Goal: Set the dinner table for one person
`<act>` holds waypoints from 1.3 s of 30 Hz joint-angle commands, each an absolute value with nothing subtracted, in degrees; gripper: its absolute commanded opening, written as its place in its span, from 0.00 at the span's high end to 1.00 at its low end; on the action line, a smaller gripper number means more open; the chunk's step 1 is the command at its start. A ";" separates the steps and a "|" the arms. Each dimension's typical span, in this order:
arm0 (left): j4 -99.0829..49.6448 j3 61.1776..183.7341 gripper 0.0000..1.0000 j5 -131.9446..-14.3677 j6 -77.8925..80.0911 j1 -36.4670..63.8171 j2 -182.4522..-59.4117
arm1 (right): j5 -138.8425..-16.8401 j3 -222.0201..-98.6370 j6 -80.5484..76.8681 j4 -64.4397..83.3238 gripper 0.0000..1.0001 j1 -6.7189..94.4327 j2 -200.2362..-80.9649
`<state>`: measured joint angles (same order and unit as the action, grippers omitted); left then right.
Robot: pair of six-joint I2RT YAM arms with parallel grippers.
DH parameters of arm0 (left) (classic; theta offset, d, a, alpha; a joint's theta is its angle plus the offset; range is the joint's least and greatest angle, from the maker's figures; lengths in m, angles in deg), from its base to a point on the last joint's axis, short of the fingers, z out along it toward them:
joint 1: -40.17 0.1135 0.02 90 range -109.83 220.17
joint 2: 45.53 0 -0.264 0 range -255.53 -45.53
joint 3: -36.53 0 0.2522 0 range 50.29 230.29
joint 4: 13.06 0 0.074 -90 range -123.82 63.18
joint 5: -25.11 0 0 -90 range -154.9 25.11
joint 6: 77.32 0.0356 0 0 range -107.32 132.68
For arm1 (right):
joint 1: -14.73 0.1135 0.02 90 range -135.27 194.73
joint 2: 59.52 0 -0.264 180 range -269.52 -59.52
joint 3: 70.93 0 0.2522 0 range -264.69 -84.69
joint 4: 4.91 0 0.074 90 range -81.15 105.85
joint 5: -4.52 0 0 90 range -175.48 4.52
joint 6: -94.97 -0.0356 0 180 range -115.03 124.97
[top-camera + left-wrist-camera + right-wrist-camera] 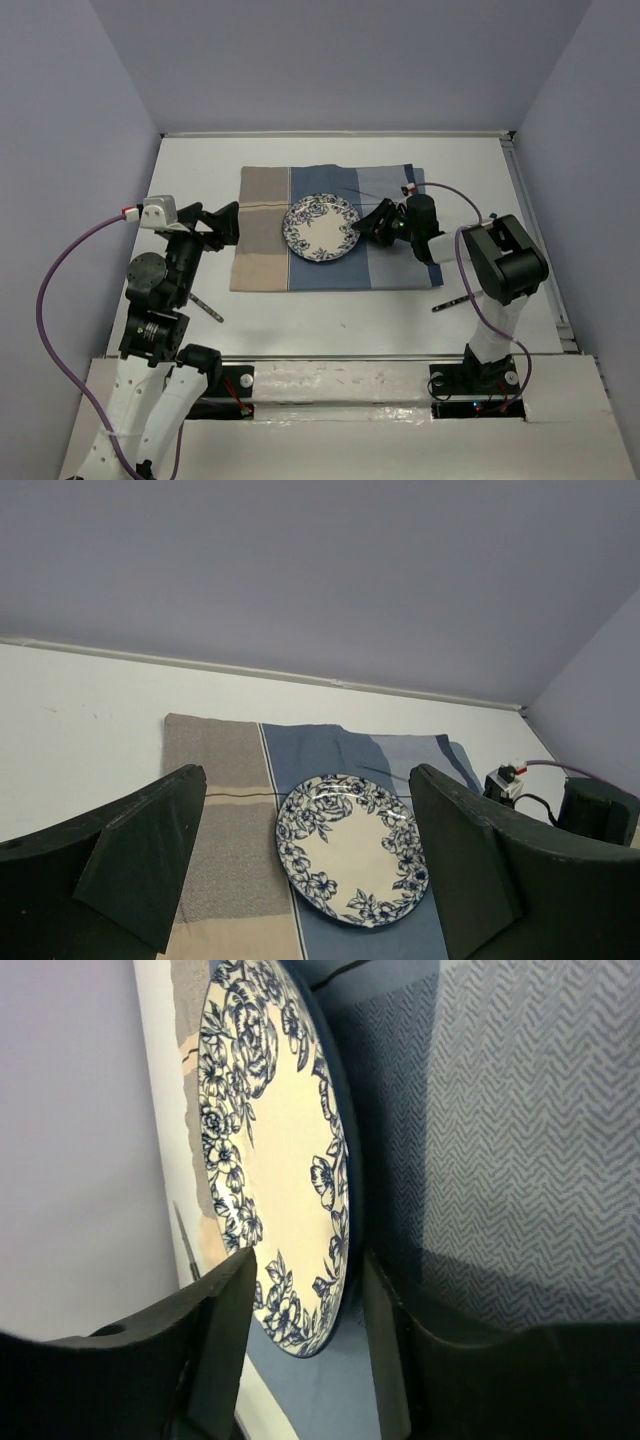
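**Plate down on the mat, cutlery not placed yet**

Status for you: the plate (320, 227) lies flat in the middle of the striped placemat (262, 240), which sits mid-way across the white dinner table (200, 170). The table runs under everything, with both arm bases at its near edge.

Right claw (366, 224) is at the plate's right edge. In the wrist view its jaws are part-open, one on each side of the rim. I see a gap on the underside, so I read it as not clamped on anything. I can't rule out light contact on the top face.

Left claw (230, 224) hangs over the mat's left end, jaws wide apart and holding nothing.

Left to do, in my judgement: two utensils are off the mat on bare table, one near the left arm (206, 308) and one near the right arm (452, 300). Too small to tell fork from knife. You'll want both beside the plate. No cup or napkin in view.

Writing: none readable. The plate's blue floral border has no lettering and the red cable tags look blank.
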<state>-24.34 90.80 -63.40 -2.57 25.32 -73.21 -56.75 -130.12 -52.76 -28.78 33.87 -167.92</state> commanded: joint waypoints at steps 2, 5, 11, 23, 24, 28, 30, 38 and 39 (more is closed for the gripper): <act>-22.34 90.80 0.06 -64.63 -1.65 26.02 -73.04 | -57.26 -132.86 -45.84 -24.93 0.37 33.71 -162.01; -22.16 90.80 0.06 -64.63 -1.73 26.20 -72.77 | -59.37 -132.68 -43.11 -19.22 0.30 33.71 -158.67; -22.16 90.98 0.06 -66.83 -1.82 26.20 -71.37 | -69.73 -131.19 -33.71 -7.34 0.29 33.71 -147.34; -21.37 90.98 0.01 -69.72 -1.65 21.90 -69.52 | -113.08 -138.48 -15.94 18.67 0.38 21.00 -129.92; -21.46 91.07 0.01 -69.99 -1.65 21.20 -69.78 | -112.21 -139.09 -15.16 19.13 0.38 19.93 -130.09; -21.90 91.33 0.01 -69.73 -1.21 19.53 -69.43 | -116.41 -142.17 -11.74 24.31 0.38 17.03 -132.11; -21.90 91.42 0.01 -69.64 -1.12 19.08 -69.17 | -115.20 -141.39 -11.72 25.28 0.39 16.32 -131.86; -22.16 91.42 0.01 -68.59 -0.68 18.11 -68.82 | -109.56 -140.07 -14.01 25.19 0.43 14.55 -135.72; -22.16 91.42 0.01 -68.41 -0.59 18.11 -68.64 | -109.91 -139.72 -14.71 25.11 0.45 14.55 -136.16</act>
